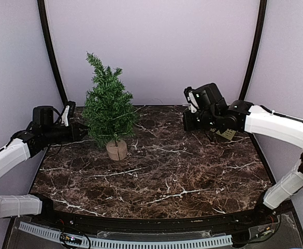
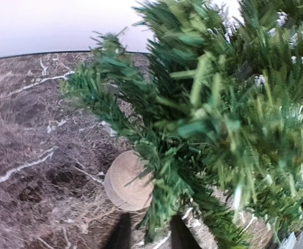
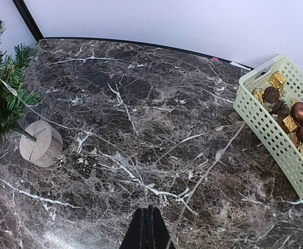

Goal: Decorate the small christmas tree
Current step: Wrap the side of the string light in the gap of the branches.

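At the back left of the tabletop (image 1: 167,171), upright on its stump base: tree (image 1: 109,111). Against its lower branches from the left: left gripper (image 2: 150,231), parted slightly, one twig between the fingers. Raised over the right side, left of the basket (image 3: 268,122): right gripper (image 3: 147,220), closed tight.

Robot lab booth — plain pale walls (image 1: 156,46), black frame poles (image 1: 48,46), marble-look tabletop (image 1: 167,155), two white arms (image 1: 275,127)
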